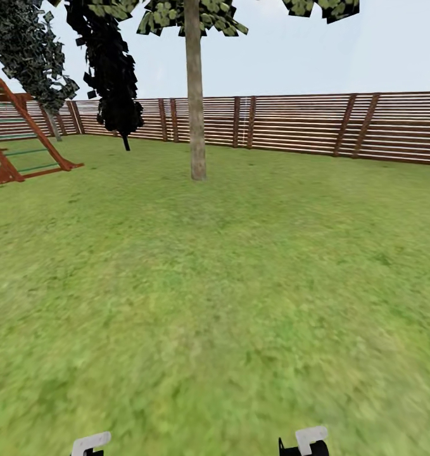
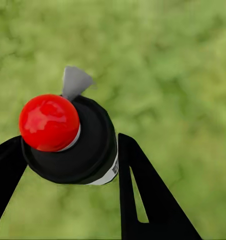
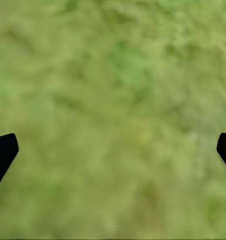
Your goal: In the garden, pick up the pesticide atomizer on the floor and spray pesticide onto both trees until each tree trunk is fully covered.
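A wide green lawn [image 1: 215, 304] stretches ahead in the head view, ringed by a brown slatted wooden fence [image 1: 290, 123] under a pale sky. A tree with a thick, bare, mottled grey-brown trunk [image 1: 195, 95] stands upright on the grass ahead, near the fence, with leaves only at the top. To its left is a dark, thin-stemmed leafy tree [image 1: 113, 69], and at the far left a reddish-brown wooden climbing frame [image 1: 18, 139] rests on the lawn. At the bottom edge of this view, small white and black parts of both arms peek in. In the left wrist view, the left claw [image 2: 68, 155] is clamped on the pesticide atomizer [image 2: 78, 145], a black round-bodied sprayer with a shiny red knob on top and a grey nozzle; one black finger [image 2: 147, 200] presses against its side, with blurred grass behind. In the right wrist view, the right claw [image 3: 113, 150] holds nothing, its two black fingertips [image 3: 3, 152] spread wide apart above the grass.
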{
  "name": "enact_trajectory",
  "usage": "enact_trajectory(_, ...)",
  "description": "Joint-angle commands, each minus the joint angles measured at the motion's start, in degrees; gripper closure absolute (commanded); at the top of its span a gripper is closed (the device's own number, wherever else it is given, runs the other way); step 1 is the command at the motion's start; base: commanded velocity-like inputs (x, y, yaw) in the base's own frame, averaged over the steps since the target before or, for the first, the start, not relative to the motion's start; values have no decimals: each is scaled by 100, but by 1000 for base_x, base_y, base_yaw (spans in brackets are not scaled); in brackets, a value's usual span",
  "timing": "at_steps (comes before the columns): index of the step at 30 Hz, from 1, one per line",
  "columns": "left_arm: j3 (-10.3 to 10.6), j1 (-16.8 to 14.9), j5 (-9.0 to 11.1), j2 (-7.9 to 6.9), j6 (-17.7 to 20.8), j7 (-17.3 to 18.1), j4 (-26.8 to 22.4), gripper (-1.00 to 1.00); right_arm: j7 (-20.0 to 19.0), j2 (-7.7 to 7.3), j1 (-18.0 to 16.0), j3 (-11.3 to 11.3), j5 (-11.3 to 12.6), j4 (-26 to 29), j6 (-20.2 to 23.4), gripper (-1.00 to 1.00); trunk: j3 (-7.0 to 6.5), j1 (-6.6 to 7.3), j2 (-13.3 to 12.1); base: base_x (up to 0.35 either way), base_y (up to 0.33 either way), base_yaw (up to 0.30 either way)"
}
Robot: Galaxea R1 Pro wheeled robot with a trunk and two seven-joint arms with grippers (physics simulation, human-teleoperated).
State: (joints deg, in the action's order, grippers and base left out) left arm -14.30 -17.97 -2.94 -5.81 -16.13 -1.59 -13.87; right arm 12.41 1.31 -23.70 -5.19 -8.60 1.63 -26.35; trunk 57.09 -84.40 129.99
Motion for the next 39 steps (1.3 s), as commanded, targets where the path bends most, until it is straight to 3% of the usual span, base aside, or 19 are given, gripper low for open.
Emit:
enact_trajectory(1, -11, -5, -31, 1, -21, -16, 7, 100, 60, 0, -3, -44, -36, -5, 1, -100, 5, -3, 2, 340, 0, 273)
enact_trajectory(16, -11, -5, -31, 1, -22, -16, 7, 100, 60, 0, -3, -44, -36, -7, -2, -100, 5, -3, 2, 340, 0, 43)
enact_trajectory(23, -11, -5, -31, 1, -23, -16, 7, 100, 60, 0, -3, -44, -36, -5, 2, -100, 5, -3, 2, 340, 0, 198)
enact_trajectory(39, -11, -5, -31, 1, -22, -16, 7, 100, 60, 0, -3, -44, -36, -5, -1, -100, 5, -3, 2, 340, 0, 7)
